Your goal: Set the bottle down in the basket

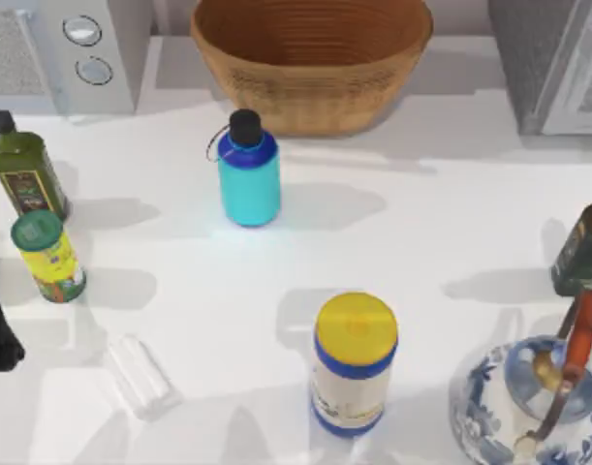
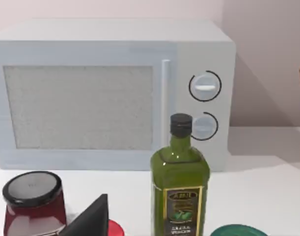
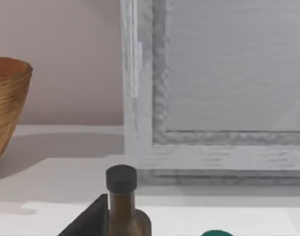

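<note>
Bottle (image 1: 248,181) stands upright on the white table (image 1: 421,242), cap up, thin loop strap hanging off the neck on its left. It sits just in front of the basket (image 1: 310,73), near its left half; can't tell if they touch, looks like a small gap. Nothing is gripping it.

Basket is at the back edge of the table, centre, and its inside is bare wicker as far as I can see. Its rim edge also shows in the right wrist view (image 3: 10,108).

Left arm: a dark part at the top view's far left edge, low down, parked. A black wedge sits at the lower edge of each wrist view; can't tell whether either pincer is open or closed.

Other stuff on the table:
- green oil bottle (image 1: 26,170) far left, in front of the microwave (image 1: 73,48); also in the left wrist view (image 2: 179,191)
- green-lidded yellow can (image 1: 47,257) just in front of the oil bottle
- clear wrapped item (image 1: 140,373) lying flat, front left
- yellow-lidded white canister (image 1: 354,363) front centre, upright
- blue-and-white teapot (image 1: 533,402) front right corner
- dark bottle (image 1: 581,252) at the right edge, behind the teapot
- red jar (image 2: 33,204) with a black-rimmed grey lid, in the left wrist view, in front of the microwave
</note>
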Controlling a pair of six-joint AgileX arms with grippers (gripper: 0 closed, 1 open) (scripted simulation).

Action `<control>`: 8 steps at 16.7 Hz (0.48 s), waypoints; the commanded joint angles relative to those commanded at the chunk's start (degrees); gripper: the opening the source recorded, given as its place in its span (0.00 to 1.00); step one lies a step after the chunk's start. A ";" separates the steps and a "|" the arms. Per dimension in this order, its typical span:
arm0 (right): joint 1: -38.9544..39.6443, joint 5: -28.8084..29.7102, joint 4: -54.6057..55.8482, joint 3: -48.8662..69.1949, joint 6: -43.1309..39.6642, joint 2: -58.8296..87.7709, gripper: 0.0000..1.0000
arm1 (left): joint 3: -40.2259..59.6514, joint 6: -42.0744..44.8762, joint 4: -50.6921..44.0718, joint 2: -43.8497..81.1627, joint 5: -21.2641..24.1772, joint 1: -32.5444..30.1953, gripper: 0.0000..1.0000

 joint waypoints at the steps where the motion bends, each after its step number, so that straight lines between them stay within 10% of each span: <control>1: 0.00 0.00 0.00 0.00 0.00 0.00 1.00 | 0.00 0.00 0.00 0.00 0.00 0.00 1.00; 8: 0.00 0.00 0.00 0.00 0.00 0.00 1.00 | -1.18 1.18 8.19 11.30 6.02 -5.80 1.00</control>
